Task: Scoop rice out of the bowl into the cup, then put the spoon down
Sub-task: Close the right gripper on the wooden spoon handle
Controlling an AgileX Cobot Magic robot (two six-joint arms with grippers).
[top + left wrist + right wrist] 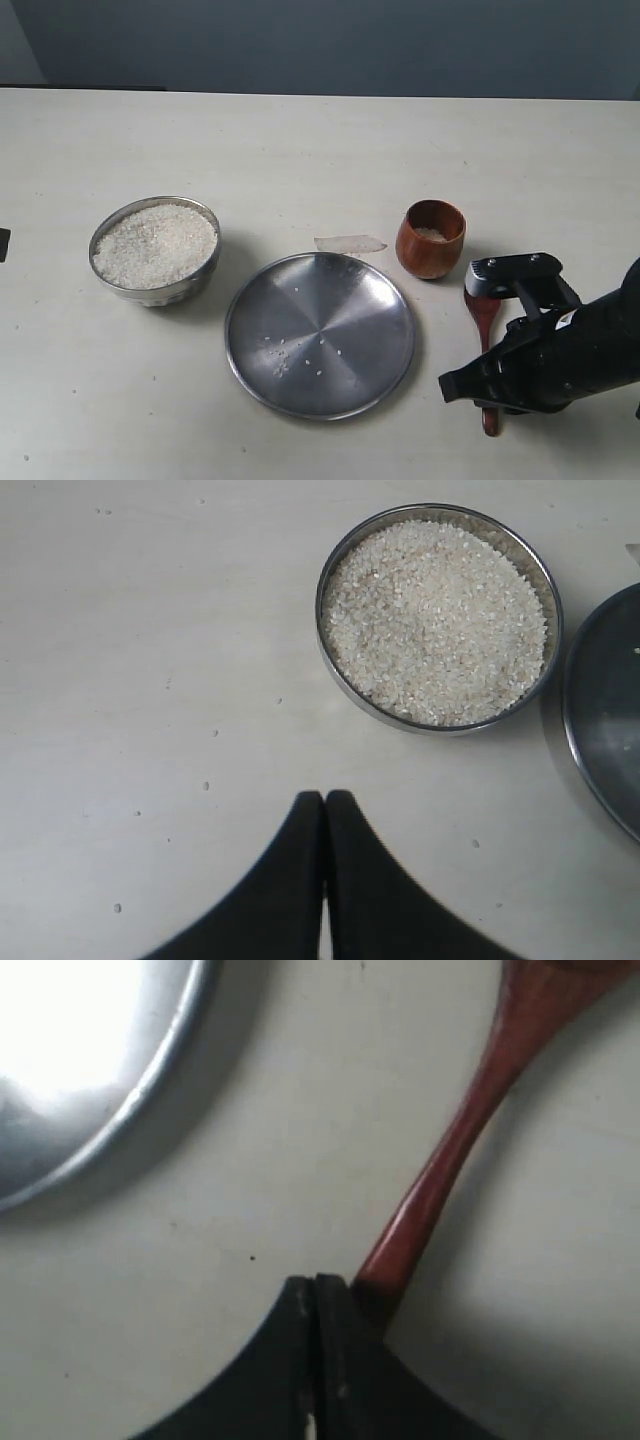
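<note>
Steel anchored the scene: a wide, flat, round steel plate [350,300], flecked with a few stray grains [283,352]. To the plate's left sat the small shiny steel bowl [175,290], heaped with white uncooked rice [155,245]. Just beyond its right edge stood the rounded reddish-brown wooden cup [430,255], with a little rice inside. Right of the plate, the slim dark-red wooden spoon [484,318] lay on the table [320,150], head toward the cup. The right gripper [316,1285] hovered low by the handle, jaws pressed together beside the wood rather than around it, so the spoon seemed not yet picked up. The left gripper [323,802], jaws likewise together, hung near the bowl, out of the way.
</note>
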